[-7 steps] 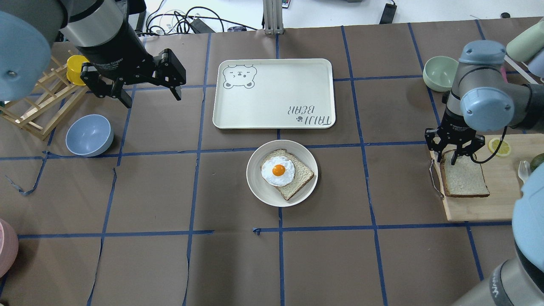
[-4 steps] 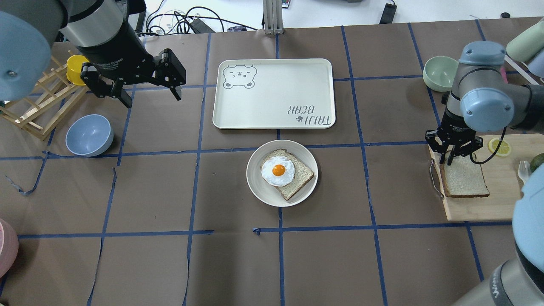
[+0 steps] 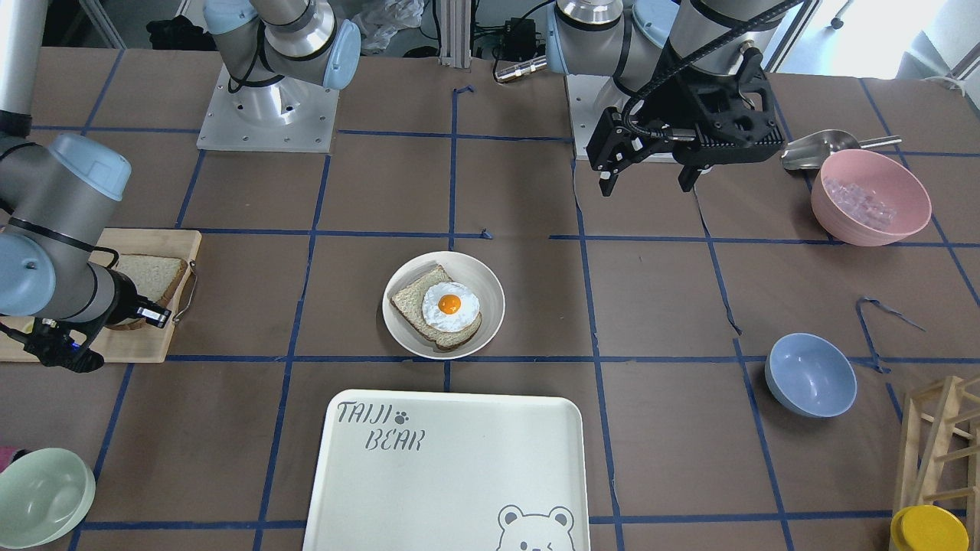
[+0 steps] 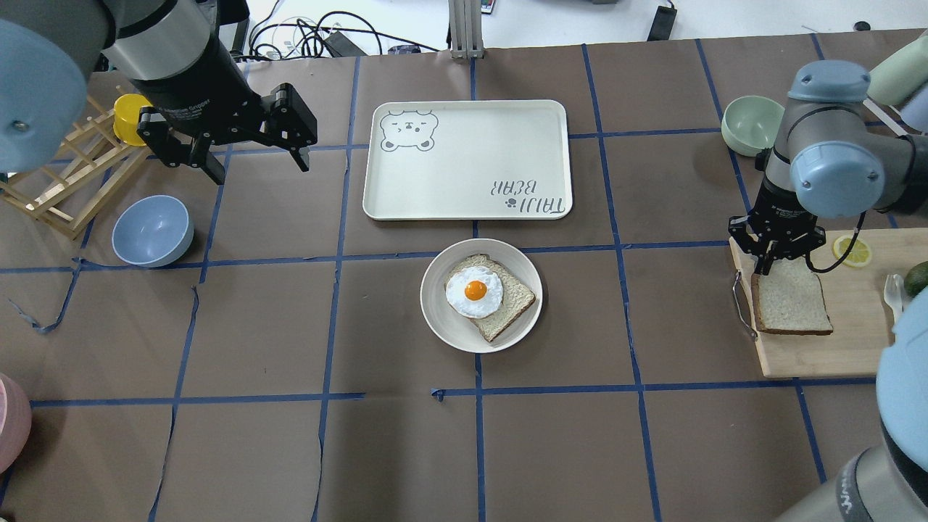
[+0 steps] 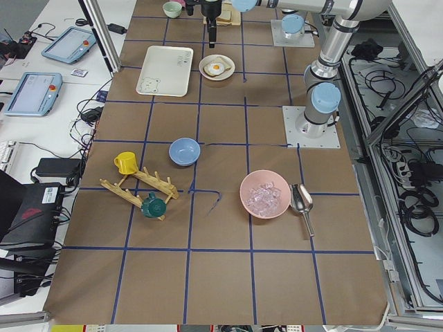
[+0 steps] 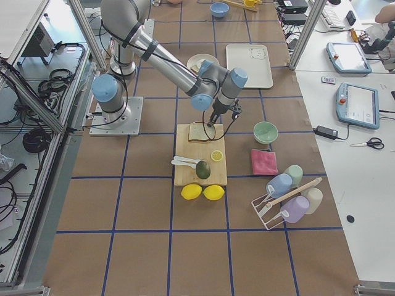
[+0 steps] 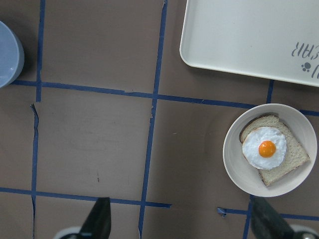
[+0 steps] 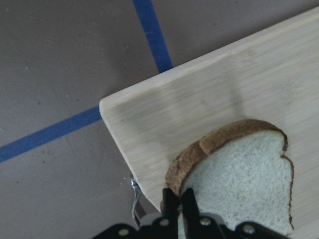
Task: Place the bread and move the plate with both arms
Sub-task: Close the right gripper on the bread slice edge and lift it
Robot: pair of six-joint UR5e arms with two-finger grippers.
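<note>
Now right jaws clench the bread [image 4: 792, 304] by its crust corner, while left jaws gape.

Brown gridded table [image 3: 651, 306] — tray [image 3: 459, 474], plate [image 3: 491, 291], cutting board [image 3: 145, 348], rack [image 3: 916, 436], 3 bowls [image 3: 810, 375].

The left arm [image 4: 167, 65] is raised above the table. The left gripper [image 4: 259, 170] is pointed downward, its fingers [image 7: 102, 221] spread wide with nothing between them. The right arm [image 4: 826, 167] is bent, the wrist turned down at a tilt. The right gripper [image 4: 768, 267] is set low, its fingers [image 8: 172, 199] pressed nearly together on the crust edge of the bread [image 8: 239, 174].
</note>
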